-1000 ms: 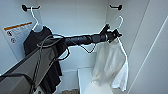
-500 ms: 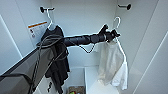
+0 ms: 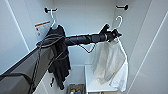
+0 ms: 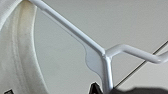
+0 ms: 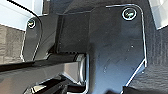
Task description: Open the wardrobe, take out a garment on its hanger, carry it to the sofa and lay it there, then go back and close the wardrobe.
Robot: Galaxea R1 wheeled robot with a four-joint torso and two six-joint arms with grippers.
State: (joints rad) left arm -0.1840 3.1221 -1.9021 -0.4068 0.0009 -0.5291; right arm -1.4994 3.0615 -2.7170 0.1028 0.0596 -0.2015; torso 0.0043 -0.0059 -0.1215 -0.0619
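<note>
I look into the open wardrobe (image 3: 80, 20). My left arm reaches in from the left, and my left gripper (image 3: 113, 35) is shut on the neck of the thin white hanger (image 3: 119, 21). The hanger's hook hangs free, below the dark rail bracket (image 3: 122, 7). The white garment (image 3: 110, 62) droops from the hanger in loose folds. In the left wrist view, the hanger (image 4: 106, 67) runs down toward the dark gripper parts, with the garment's collar (image 4: 17, 50) beside it. A black top (image 3: 58, 57) hangs on its own hanger at the left.
A white shelf (image 3: 95, 85) sits low inside the wardrobe under the garment. A small basket of coloured items (image 3: 76, 88) stands beside it. A warning label (image 3: 42, 27) is stuck on the left inner wall. The open white door (image 3: 155, 62) stands at the right.
The whole head picture has shifted right, so the camera moved. The white hanger's hook now sits slightly higher and closer to the black top, still held by my left gripper.
</note>
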